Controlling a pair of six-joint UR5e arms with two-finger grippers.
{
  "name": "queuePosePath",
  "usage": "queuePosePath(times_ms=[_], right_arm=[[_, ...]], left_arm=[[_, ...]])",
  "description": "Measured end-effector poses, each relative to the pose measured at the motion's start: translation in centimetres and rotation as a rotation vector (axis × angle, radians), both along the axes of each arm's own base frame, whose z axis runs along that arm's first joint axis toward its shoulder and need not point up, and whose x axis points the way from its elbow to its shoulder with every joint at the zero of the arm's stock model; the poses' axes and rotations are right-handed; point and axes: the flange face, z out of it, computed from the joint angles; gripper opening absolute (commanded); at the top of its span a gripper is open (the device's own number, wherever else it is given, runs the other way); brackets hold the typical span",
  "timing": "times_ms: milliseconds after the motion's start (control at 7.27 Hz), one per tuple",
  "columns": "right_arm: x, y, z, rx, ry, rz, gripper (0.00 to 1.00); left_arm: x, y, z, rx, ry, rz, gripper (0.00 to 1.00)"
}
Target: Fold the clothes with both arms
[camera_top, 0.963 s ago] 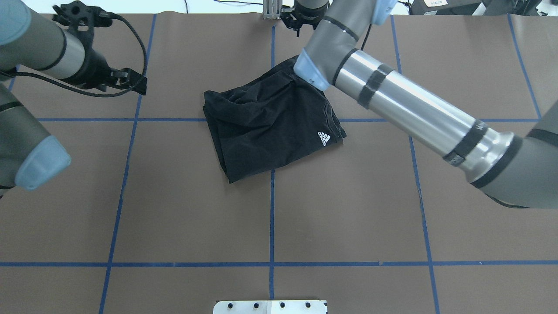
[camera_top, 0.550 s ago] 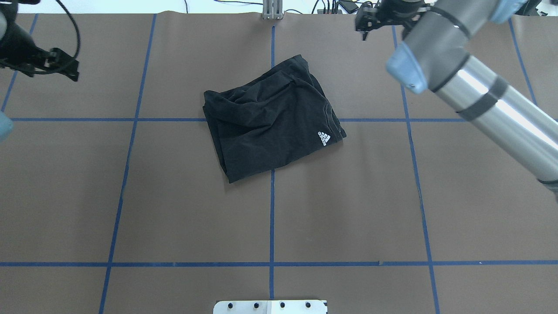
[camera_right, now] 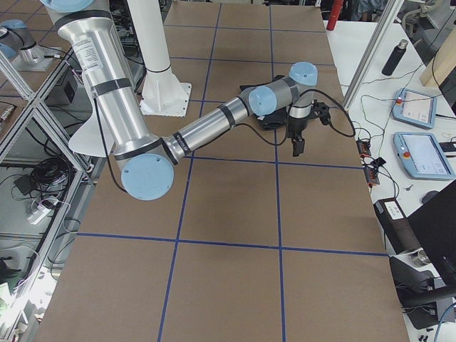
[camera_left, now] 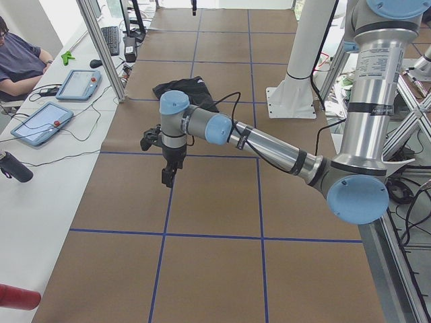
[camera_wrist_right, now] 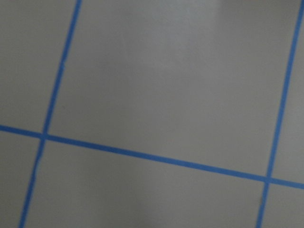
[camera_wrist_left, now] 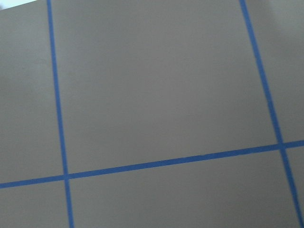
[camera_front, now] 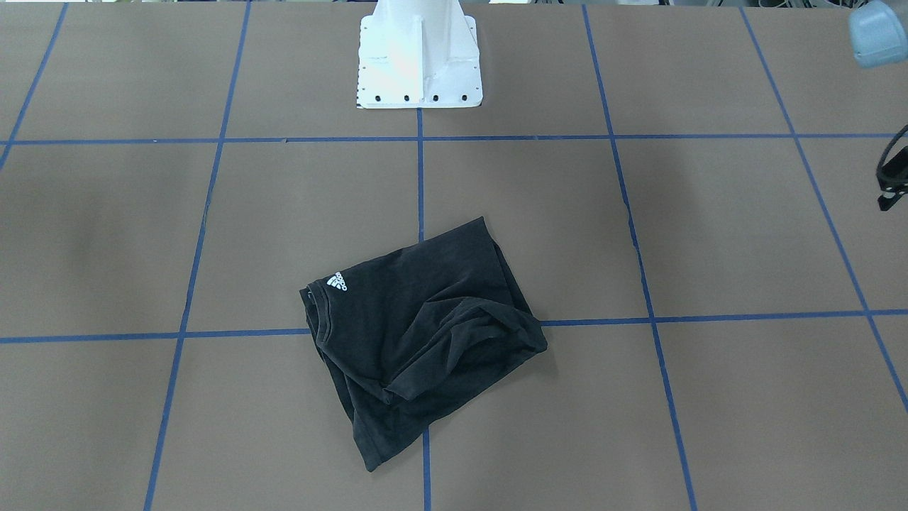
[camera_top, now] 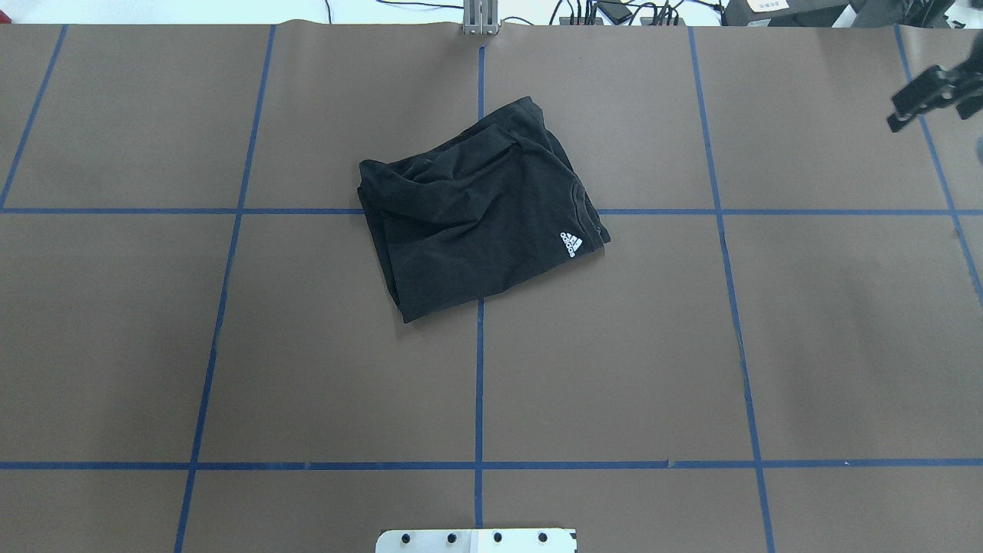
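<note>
Left arm first. The black two-finger left pincer point(camera_left: 166, 179) hangs tip-down over the bare brown paper-covered counter point(camera_top: 307, 369). Spread or pressed together? I cannot tell from the end view. Its wrist camera shows only brown surface and blue tape lines point(camera_wrist_left: 156, 164).

Over to the black two-finger right pincer point(camera_right: 296, 148). It also points down, out by the counter's end, and its state cannot be read either. No cloth hangs from either one.

Moving outward, the grey metal left arm with light blue joint caps point(camera_left: 269, 145) and its twin, the right arm point(camera_right: 214, 128), stretch toward opposite ends.

And the prize: the black short-sleeved T-shirt point(camera_top: 476, 223) lies mid-counter as a folded, nearly square bundle, well apart from both pincers. Overhead, it sits toward 8 o'clock from the right pincer. In the left-end view it lies at about 12 o'clock beyond the left one.

The bundle's slightly longer run goes 8 to 2 o'clock. The small white logo point(camera_top: 570, 243) sits at its 4 o'clock corner, and a rumpled flap lies toward 11.

Neither arm looks clearly nearer. I'd judge the fold done or close to it, and any tidying means reaching back to centre.
</note>
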Motion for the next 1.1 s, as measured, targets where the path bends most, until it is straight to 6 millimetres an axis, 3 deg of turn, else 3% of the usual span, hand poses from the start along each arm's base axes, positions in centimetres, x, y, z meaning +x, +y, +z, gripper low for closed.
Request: queuePosePath(times_ms=[275, 413, 550, 825, 1100], right_arm=[[6.3, 6.7, 9.8, -0.064, -0.002, -0.046, 1.0], [8.8, 10.3, 13.5, -0.105, -0.022, -0.042, 1.0], [10.6, 12.7, 15.8, -0.138, -0.032, -0.023, 1.0], [11.9, 15.0, 17.9, -0.182, -0.039, 0.004, 1.0], [12.2, 15.3, 18.3, -0.19, -0.034, 0.011, 1.0]], left_arm=[[-4.6, 3.5, 7.2, -0.044, 0.054, 0.063, 1.0], [-5.7, 5.3, 9.4, -0.073, 0.062, 0.064, 1.0], [-6.3, 6.1, 10.3, -0.088, 0.062, 0.06, 1.0], [-6.7, 6.2, 10.2, -0.08, 0.062, 0.056, 1.0], [-6.7, 6.0, 9.5, -0.062, 0.064, 0.06, 1.0]])
